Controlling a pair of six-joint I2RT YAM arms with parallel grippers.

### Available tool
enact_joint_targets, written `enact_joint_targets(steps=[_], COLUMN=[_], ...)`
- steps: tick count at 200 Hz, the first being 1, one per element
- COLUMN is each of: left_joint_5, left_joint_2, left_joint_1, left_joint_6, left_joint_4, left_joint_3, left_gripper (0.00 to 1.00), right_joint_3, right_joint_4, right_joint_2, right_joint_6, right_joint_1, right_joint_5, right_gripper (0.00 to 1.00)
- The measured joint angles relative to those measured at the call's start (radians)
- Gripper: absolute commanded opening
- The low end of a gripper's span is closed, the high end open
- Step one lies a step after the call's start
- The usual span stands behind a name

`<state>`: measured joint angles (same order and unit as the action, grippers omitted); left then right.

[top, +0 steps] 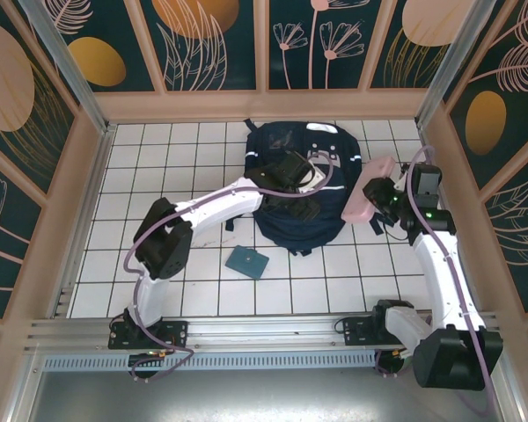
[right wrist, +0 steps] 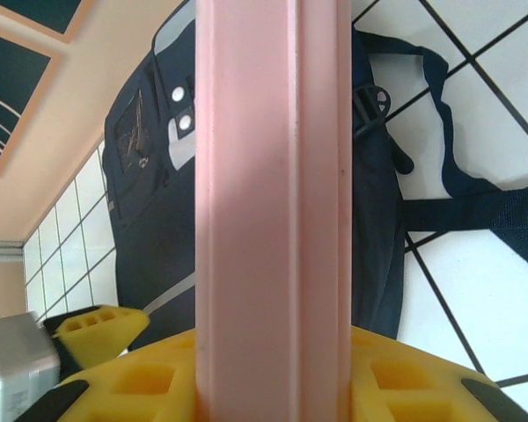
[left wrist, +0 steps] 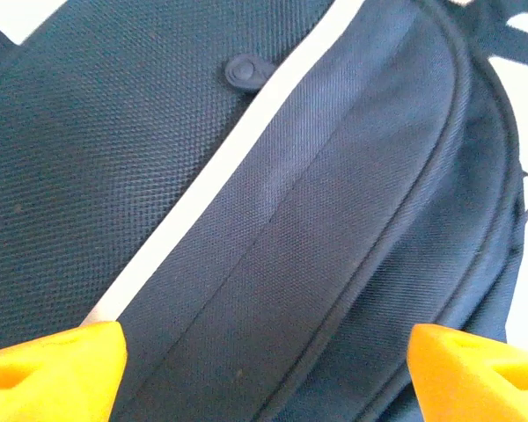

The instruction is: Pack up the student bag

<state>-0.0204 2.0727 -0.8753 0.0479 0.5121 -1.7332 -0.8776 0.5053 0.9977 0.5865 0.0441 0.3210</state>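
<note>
Action at the upper middle of the overhead frame: the student bag (top: pixel 286 227) lies flat on the white tiled table (top: pixel 158 176), top end toward the far wall. The left gripper (left wrist: pixel 264 374) hangs right over it. In the wrist view its orange fingertips (left wrist: pixel 57 369) sit in the two bottom corners, spread wide and released, with nothing between them but navy weave. A white stripe (left wrist: pixel 220 167) runs diagonally across that frame, with a small dark snap (left wrist: pixel 244 70) just above it.

Over on the right of the overhead frame, the right gripper (top: pixel 385 198) is clamped on a pink case (top: pixel 368 193) at the bag's right edge. Its wrist view shows the case standing tall up the middle, yellow jaws hugging both sides. A dark strap (right wrist: pixel 475 211) trails across the tiles at the right.

A small teal booklet (top: pixel 247 262) lies alone on the tiles, below and left of the bag.
</note>
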Motion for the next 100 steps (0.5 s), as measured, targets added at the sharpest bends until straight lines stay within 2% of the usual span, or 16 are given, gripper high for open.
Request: enact_joint_targets(steps=[34, 59, 100], left_joint_5=[0.007, 0.033, 0.085], left_joint_2=[0.076, 0.097, 0.107], left_joint_1=[0.000, 0.000, -0.013], left_joint_6=[0.137, 0.203, 0.250], left_joint_4=[0.061, 0.081, 0.093], left_joint_3=[-0.087, -0.107, -0.122], left_gripper=[0.71, 0.55, 0.24], right_joint_3=[0.014, 0.017, 0.021], right_joint_4=[0.005, 0.010, 0.014], right_joint_2=[-0.002, -0.011, -0.019], right_joint_6=[0.000, 0.000, 0.000], right_joint_1=[0.009, 0.009, 0.009], right_joint_5=[0.033, 0.047, 0.048], right_gripper=[0.22, 0.22, 0.22])
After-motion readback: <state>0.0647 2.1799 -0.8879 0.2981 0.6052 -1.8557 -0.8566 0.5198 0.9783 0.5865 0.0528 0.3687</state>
